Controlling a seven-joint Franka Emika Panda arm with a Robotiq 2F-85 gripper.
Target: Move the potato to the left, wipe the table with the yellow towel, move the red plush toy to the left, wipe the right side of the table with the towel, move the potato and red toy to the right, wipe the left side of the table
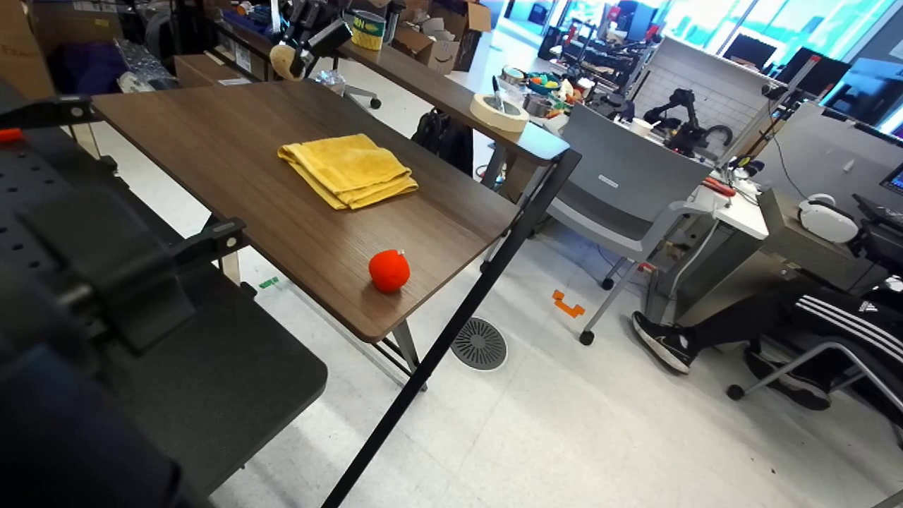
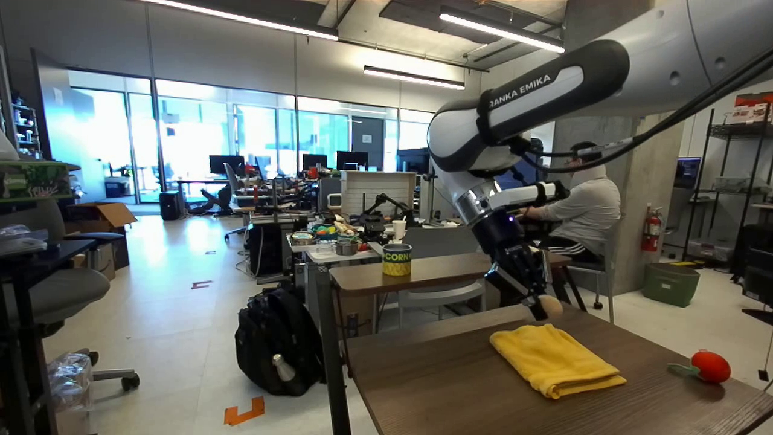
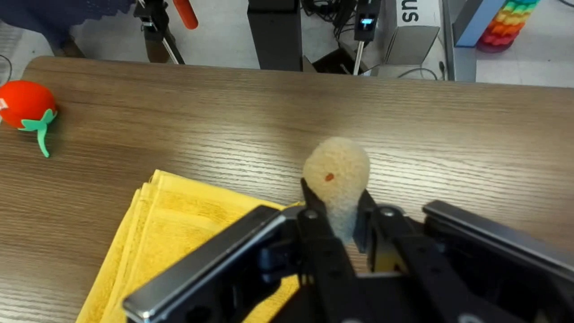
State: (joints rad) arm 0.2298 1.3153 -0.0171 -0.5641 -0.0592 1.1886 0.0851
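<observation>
We see, in an exterior view, the red plush toy (image 1: 389, 272) near a corner of the surface (image 1: 211, 137); in an exterior view, a can (image 2: 397, 261) and backpack (image 2: 275, 335) past its edge; in the wrist view, our tool (image 3: 337, 194) clamped on the potato (image 3: 339, 161) over the surface, partly hiding the yellow towel (image 3: 179, 224).

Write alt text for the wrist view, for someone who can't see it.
Black fingers grip a tan potato over a brown table. A folded yellow towel lies at the picture's lower left, partly hidden; above it, at the left edge, sits a green-stemmed red toy.
</observation>
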